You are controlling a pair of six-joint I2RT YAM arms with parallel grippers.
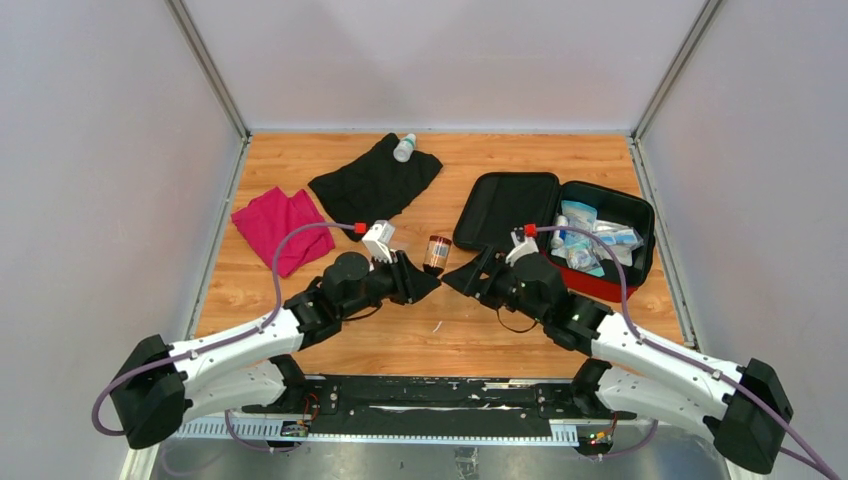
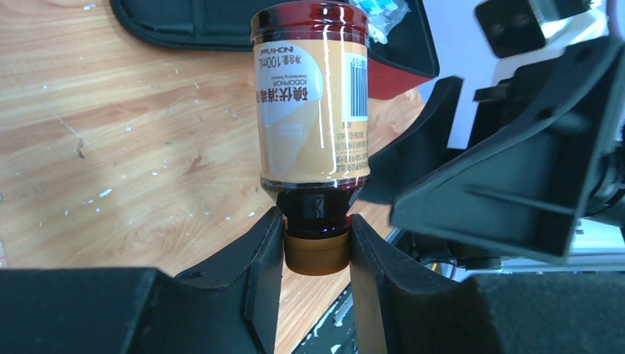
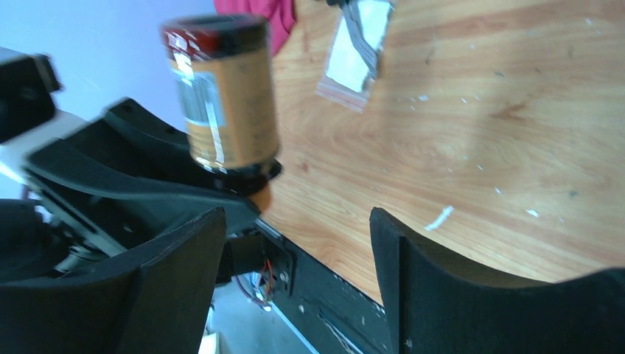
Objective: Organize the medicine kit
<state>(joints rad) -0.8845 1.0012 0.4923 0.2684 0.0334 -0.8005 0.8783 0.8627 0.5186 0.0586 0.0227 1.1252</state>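
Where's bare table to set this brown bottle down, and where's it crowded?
Bare wood: between the black cloth and the medicine kit, and the near strip along the black base rail. Crowded: the kit's right half, full of packets.

The brown bottle (image 2: 311, 103), tan-labelled, is clamped by its cap between the jaws of the left gripper (image 2: 317, 247); beyond the bottle, the black-lined red medicine kit (image 2: 184, 26) lies on the wooden table (image 2: 110, 147).

The left arm (image 1: 240, 345) and right arm (image 1: 650, 350) have white shells, black joints, lilac cables (image 1: 300, 232) with red plugs (image 1: 360, 228), white wrist camera blocks (image 1: 379, 240) and matte black angular 2-finger grippers (image 1: 432, 285).
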